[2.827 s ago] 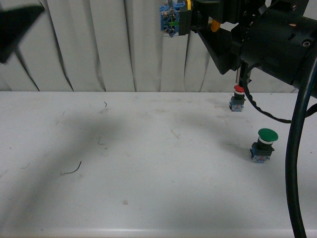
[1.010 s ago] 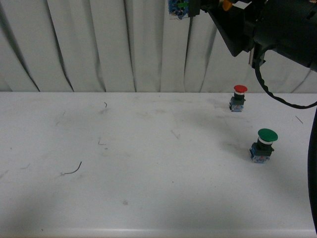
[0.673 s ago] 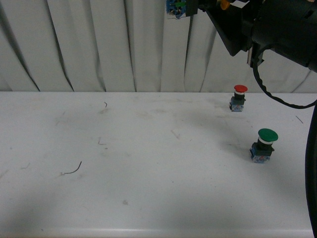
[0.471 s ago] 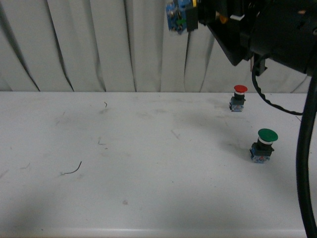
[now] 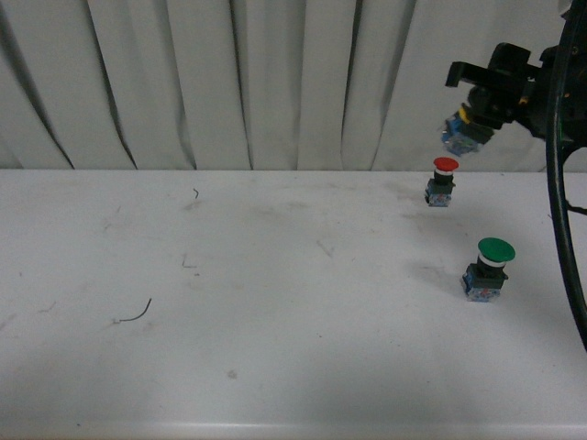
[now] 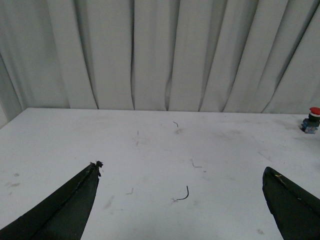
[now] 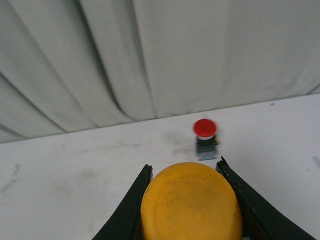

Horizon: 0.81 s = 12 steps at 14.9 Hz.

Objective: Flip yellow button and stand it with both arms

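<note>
Front view: a white table (image 5: pixel 275 367) runs from its near edge, low in the frame, to a far edge that meets a pleated white curtain (image 5: pixel 183 82).
Right gripper (image 5: pixel 477 108): raised in the air at the far right, above the table's far edge, with its jaws clamped on the yellow button (image 5: pixel 459 131).
Yellow button: well clear of the table, higher than the red button (image 5: pixel 444 181) and just right of it. In the right wrist view its round cap (image 7: pixel 190 205) fills the gap, and both black fingers (image 7: pixel 127 215) press its sides. From the front it is small and blurred; the blue block seems to point down and left.
Left gripper (image 6: pixel 181 169): seen only in its own wrist view, jaws spread wide and gripping nothing, above the table.
Red button: upright, cap up, close to the far edge on the right side.
Green button (image 5: pixel 489 269): upright, nearer than the red one and slightly further right, well apart from it.
Cable (image 5: pixel 559 183): a black loop hangs down the right border, right of both standing buttons.
Open room: the left and middle of the table carry only a thin wire scrap (image 5: pixel 138 314) and faint marks.
Edges: the left and right table edges lie outside the front view.
</note>
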Motion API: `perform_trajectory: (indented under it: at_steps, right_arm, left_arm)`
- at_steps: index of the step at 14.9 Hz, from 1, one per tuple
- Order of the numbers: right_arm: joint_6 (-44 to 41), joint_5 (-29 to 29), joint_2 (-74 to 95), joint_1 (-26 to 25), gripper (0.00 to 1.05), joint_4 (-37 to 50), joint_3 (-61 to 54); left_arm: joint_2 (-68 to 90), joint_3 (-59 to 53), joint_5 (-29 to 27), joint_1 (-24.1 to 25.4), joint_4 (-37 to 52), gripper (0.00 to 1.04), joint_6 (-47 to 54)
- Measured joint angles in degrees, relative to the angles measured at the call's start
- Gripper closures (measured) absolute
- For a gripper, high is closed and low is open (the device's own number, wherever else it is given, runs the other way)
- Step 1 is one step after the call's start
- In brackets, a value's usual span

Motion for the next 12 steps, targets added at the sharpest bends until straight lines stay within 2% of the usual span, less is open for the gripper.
perform_trajectory:
  at_steps: [2,4,6,9,12]
  right_arm:
    - [-9.2,4.5,0.0,-2.0,0.70,-2.0,1.5]
    - [-14.0,6.9,0.1,-3.2,0.70,-3.9,2.4]
    - [-15.3,5.0,1.3,-4.1,0.70,-5.3,4.5]
    - [-16.6,-1.1,5.2,-6.2,0.70,-7.6,8.0]
    - [-16.5,-3.3,11.3,-7.6,0.70,-10.4,14.4]
  left_arm:
    - [0.0,0.0,0.0,0.0,0.0,0.07,0.0]
    - [0.0,0.0,0.0,0.0,0.0,0.07,0.0]
    - [0.0,0.0,0.0,0.0,0.0,0.07,0.0]
    - [0.0,0.0,0.0,0.0,0.0,0.07,0.0]
    - [0.0,0.0,0.0,0.0,0.0,0.07,0.0]
